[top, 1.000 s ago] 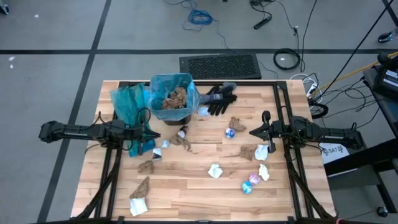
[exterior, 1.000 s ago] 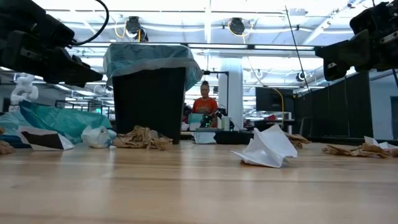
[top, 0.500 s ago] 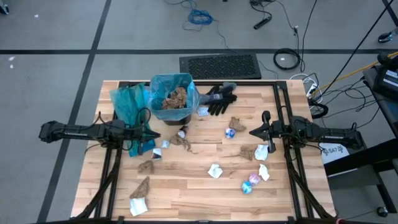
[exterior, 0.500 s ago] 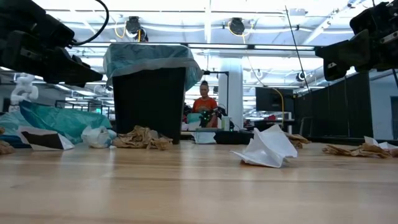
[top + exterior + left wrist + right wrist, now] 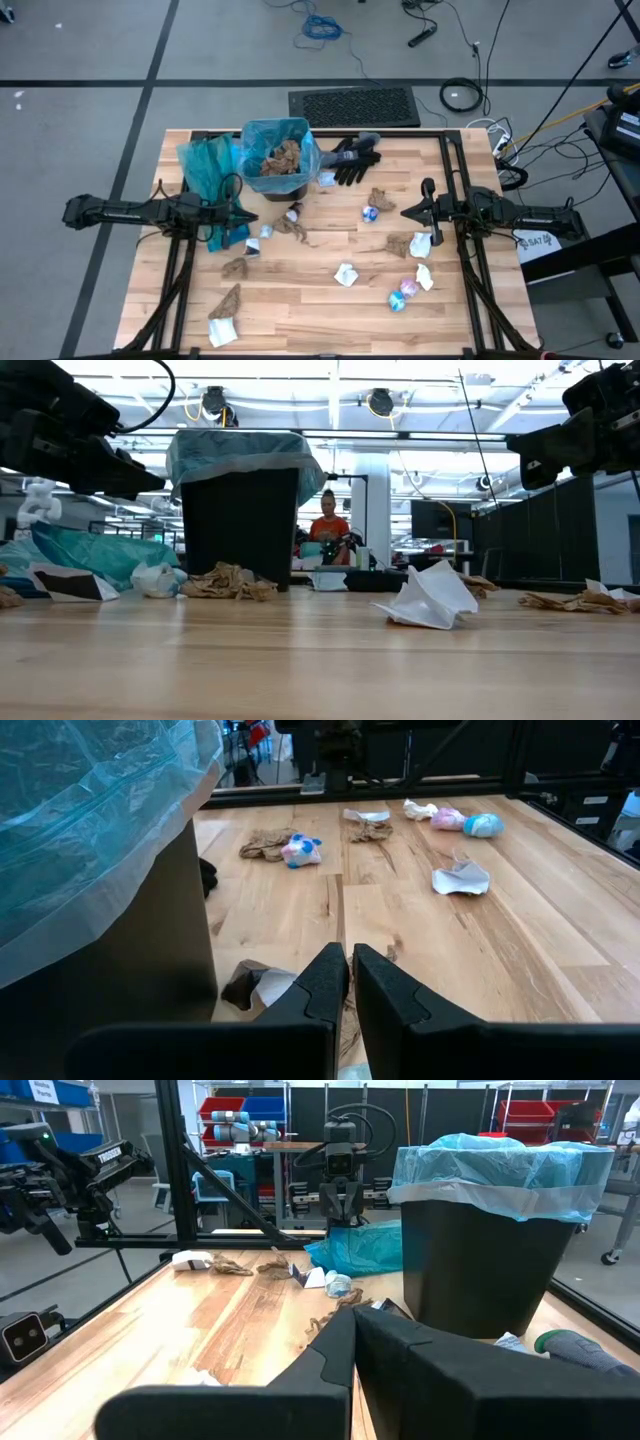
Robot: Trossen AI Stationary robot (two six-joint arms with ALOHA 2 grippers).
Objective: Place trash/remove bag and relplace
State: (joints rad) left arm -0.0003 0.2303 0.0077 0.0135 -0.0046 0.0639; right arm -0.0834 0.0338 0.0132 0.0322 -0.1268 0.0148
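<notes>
A black bin [image 5: 277, 172] lined with a blue bag [image 5: 262, 135] stands on its base at the table's far middle. Brown paper [image 5: 283, 157] lies inside it. Trash lies scattered on the wood: a white scrap [image 5: 346, 274], a blue-pink wrapper [image 5: 404, 293], and brown scraps [image 5: 234, 267] [image 5: 380, 197]. My left gripper [image 5: 250, 215] hovers shut above the table's left side, just near of the bin, with nothing between its fingers [image 5: 330, 982]. My right gripper [image 5: 405, 212] hovers shut at the right side, pointing at the bin [image 5: 500, 1270], and is also empty.
A loose blue bag [image 5: 205, 165] lies left of the bin, and black gloves [image 5: 352, 158] lie to its right. Each arm's dark frame rails [image 5: 470, 280] run along the table's sides. A person [image 5: 329, 525] is in the room behind.
</notes>
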